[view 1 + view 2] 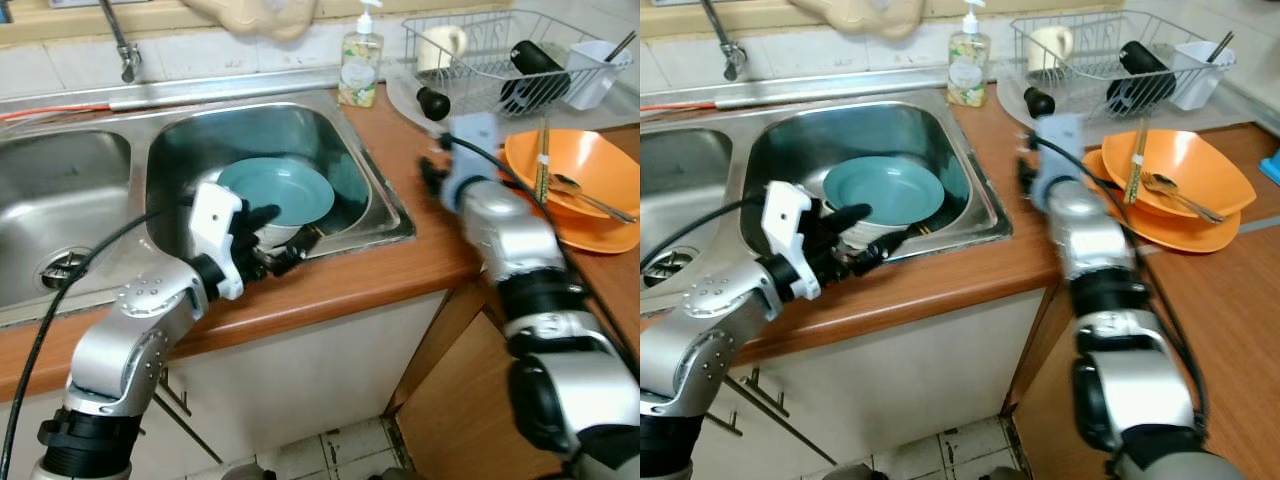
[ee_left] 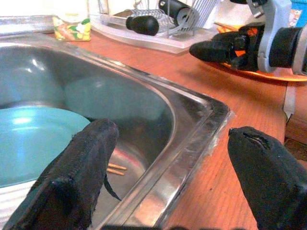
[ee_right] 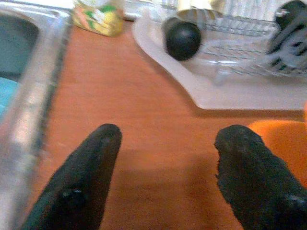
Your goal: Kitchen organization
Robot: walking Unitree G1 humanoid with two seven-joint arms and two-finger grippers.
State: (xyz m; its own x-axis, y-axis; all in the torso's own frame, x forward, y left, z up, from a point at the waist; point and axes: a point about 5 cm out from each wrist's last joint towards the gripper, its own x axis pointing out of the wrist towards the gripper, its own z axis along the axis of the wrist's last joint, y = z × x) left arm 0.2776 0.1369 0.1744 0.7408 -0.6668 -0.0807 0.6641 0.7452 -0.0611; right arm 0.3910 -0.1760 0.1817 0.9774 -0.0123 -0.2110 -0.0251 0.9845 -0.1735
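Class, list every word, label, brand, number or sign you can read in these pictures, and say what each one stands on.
No text here can be read.
Soap bottle by the sink: it bears a yellow and green label, its print too small and blurred to read.
Dish rack, orange bowls, teal plate: no lettering visible.

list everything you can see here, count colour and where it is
plate: 1, teal, in the right sink basin on a white dish
sink: 1, steel, two basins, set in the counter
tap: 1, metal, behind the sink
soap bottle: 1, clear with yellow label, behind the sink's right corner
dish rack: 1, wire, back right of the counter, holding a pale mug and a dark item
orange bowls: 2 stacked, right of the sink, chopsticks and spoon inside
counter: 1, brown wood
left pincer: black, open, at the basin's front edge
right pincer: black, open, over the counter
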